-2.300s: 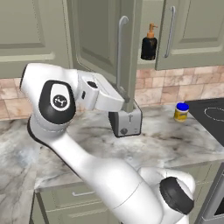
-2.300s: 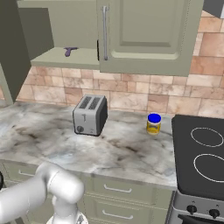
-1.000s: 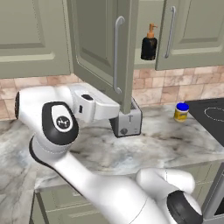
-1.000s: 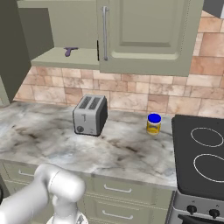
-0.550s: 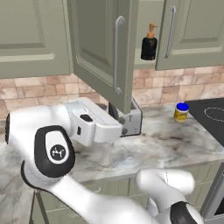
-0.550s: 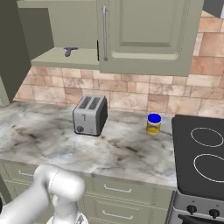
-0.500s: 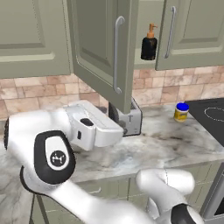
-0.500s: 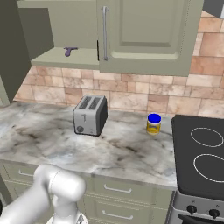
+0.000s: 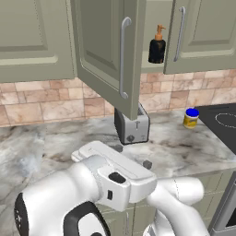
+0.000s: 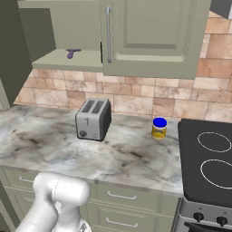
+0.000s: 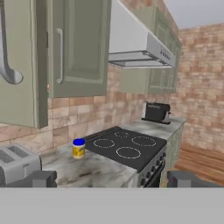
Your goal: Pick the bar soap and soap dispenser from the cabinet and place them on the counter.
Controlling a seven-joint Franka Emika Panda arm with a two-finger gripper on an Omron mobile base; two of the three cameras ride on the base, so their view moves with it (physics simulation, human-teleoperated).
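Note:
The black soap dispenser (image 9: 157,45) with its orange pump stands upright on the shelf of the olive-green cabinet (image 9: 99,46), between the swung-out door and the shut right door. The bar soap is hidden. My gripper (image 9: 133,156) hovers low over the front of the marbled counter (image 9: 184,143), well below the dispenser, open and with nothing in it. In the hand view its fingertips (image 11: 41,178) stand wide apart at the bottom, and the gripper (image 11: 111,179) looks along the counter (image 11: 94,168). The open cabinet shelf (image 10: 68,60) also appears in the right base view.
A silver toaster (image 9: 132,125) stands under the open door's edge. A yellow jar with a blue lid (image 9: 190,118) sits by the black stove top (image 10: 208,158). A small purple thing (image 10: 71,53) lies on the shelf. The long door handle (image 9: 122,57) hangs above my hand.
My arm has swung down and toward the camera, so the hand dropped from beside the toaster to low over the counter's front. The jaws stayed open. The dispenser has not moved.

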